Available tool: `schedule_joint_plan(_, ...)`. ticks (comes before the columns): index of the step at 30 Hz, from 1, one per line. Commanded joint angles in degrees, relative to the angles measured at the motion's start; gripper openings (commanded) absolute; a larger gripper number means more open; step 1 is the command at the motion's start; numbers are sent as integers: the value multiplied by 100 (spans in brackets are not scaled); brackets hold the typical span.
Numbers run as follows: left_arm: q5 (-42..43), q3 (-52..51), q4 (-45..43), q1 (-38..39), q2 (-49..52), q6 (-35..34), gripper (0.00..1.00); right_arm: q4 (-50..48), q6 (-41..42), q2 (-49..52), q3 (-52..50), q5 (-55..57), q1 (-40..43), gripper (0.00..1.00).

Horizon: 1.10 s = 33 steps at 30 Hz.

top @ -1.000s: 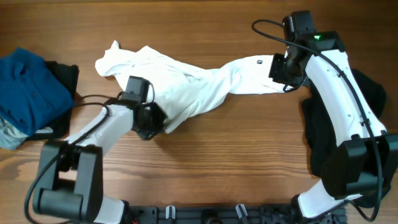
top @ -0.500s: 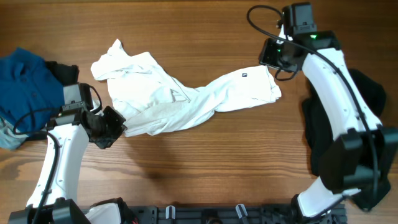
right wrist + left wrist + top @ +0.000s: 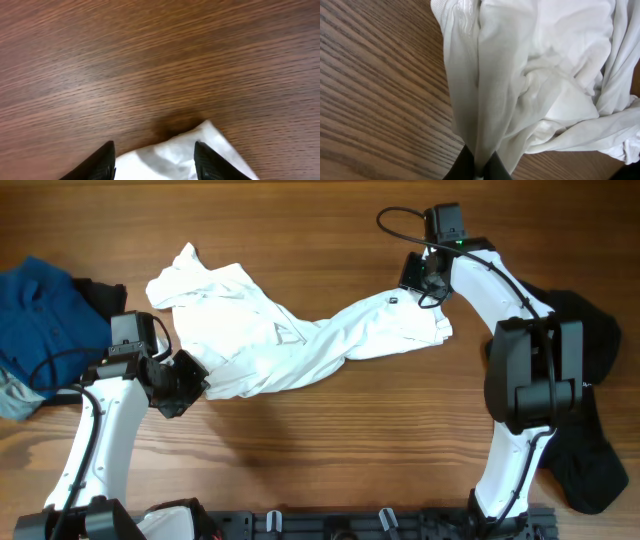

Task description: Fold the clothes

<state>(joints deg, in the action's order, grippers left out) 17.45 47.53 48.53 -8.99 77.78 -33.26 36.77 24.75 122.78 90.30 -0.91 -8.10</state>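
While the left claw (image 3: 479, 169) clamps a bunched edge of the white T-shirt (image 3: 250, 330), the right claw (image 3: 156, 152), jaws apart over the shirt's opposite corner, should grip there before both stretch it flat.

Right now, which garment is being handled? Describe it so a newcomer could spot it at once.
On the wooden table, a twisted white T-shirt stretches across the middle between both arms, its lower-left edge pinched by the left gripper. It is the only white garment: a blue heap lies far left, a black heap far right.
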Motion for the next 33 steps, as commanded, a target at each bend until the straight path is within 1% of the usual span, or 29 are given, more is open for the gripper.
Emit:
schedule_joint_plan(1,-37,33,-7,26,24,96,4,267,122,195,-7,588,-28,51)
schedule_joint_plan(4,-37,33,-13,26,24,96,4,431,229,195,-7,765,-28,51)
schedule_joint_plan(9,-37,33,-24,26,24,96,4,581,214,267,-7,433,-28,49)
schedule_joint_plan(12,-37,33,-26,26,24,96,4,595,79,363,-7,184,-28,37)
schedule_joint_plan(13,-37,33,-26,26,24,96,4,614,76,378,-7,188,-28,34)
schedule_joint_plan(15,-37,33,-28,26,24,96,4,632,85,378,-7,192,-28,32)
schedule_joint_plan(17,-37,33,-28,26,24,96,4,713,90,363,2,293,-22,31)
schedule_joint_plan(21,-37,33,-35,26,24,96,4,1012,90,219,76,678,20,38)
schedule_joint_plan(24,-37,33,-70,26,24,96,4,1080,70,68,157,723,31,41)
schedule_joint_plan(31,-37,33,-72,26,24,96,4,1346,68,52,155,533,31,40)
schedule_joint_plan(33,-37,33,-72,26,24,96,4,1412,66,52,155,487,31,35)
